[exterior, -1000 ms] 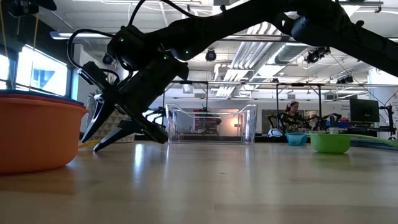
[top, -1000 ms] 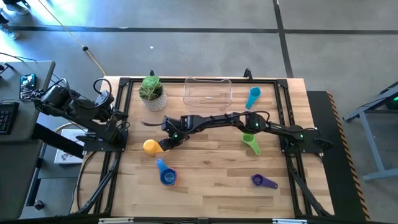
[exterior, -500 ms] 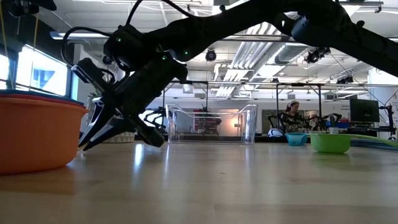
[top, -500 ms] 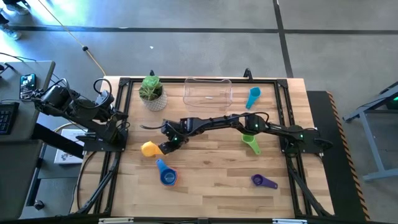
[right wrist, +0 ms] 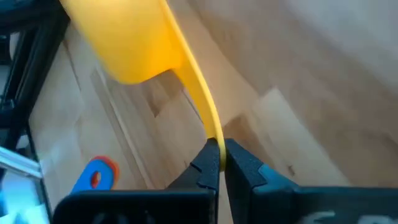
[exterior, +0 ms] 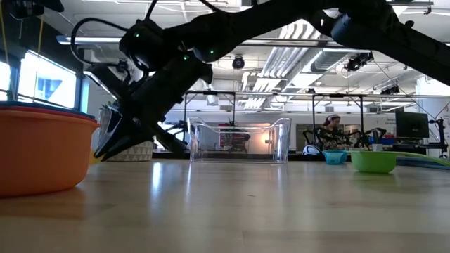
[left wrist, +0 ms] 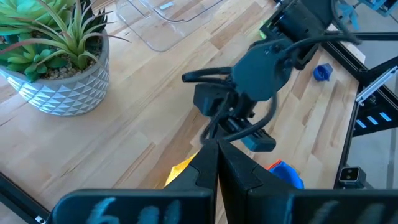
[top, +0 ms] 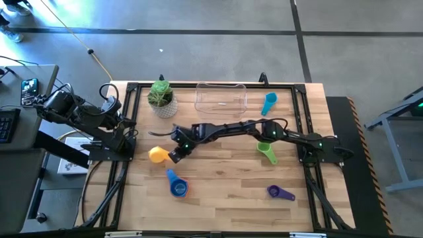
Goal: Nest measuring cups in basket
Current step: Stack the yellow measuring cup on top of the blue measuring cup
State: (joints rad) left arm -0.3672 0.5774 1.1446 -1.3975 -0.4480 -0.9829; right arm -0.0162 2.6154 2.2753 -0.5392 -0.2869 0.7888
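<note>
From above, the right gripper (top: 173,155) reaches left-centre beside the yellow plastic measuring cup (top: 158,155), and its wrist view shows fingers clamped on that cup's flat handle (right wrist: 200,107), so nesting it in the nearby blue and orange cup stack looks next.

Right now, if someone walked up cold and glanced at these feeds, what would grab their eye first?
The long dark right arm stretched across the wooden table, its tool shut on the flat handle of the bright yellow plastic measuring cup near the table's left side. Next, the clear rectangular plastic basket at the far edge, with nothing visible in it, beside the whitish patterned pot with a spiky green plant. The left arm's tool waits shut high over the table's left side.
</note>
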